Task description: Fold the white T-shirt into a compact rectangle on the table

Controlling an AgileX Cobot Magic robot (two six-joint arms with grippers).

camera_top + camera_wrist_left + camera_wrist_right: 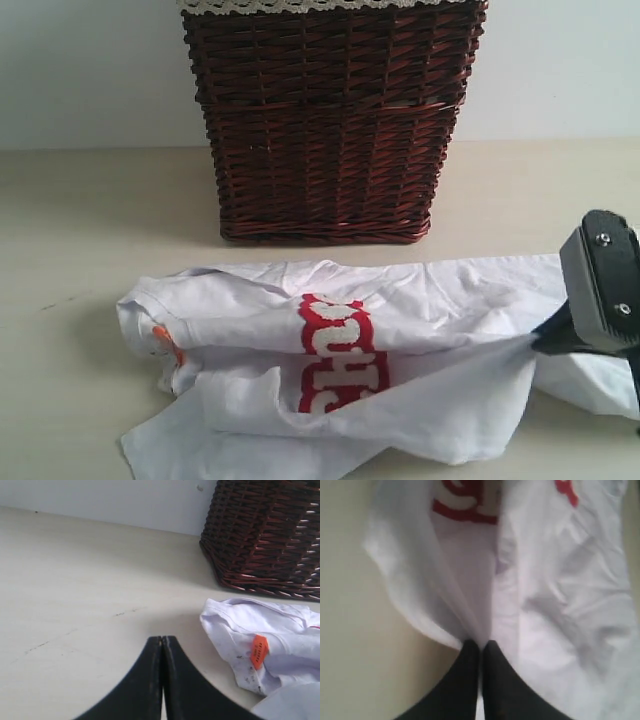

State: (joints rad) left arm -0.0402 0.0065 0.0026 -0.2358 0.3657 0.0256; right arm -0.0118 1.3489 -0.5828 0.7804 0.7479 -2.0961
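T-shirt (440,300) edge in right gripper (481,647)

The crumpled white T-shirt (440,300) bears fuzzy white, red-outlined lettering (335,385), turned sideways and broken by folds. Only a few letters show, perhaps "sh", and no whole word can be read. The orange tag (259,651) at its neck carries tiny dark print, too small to read.
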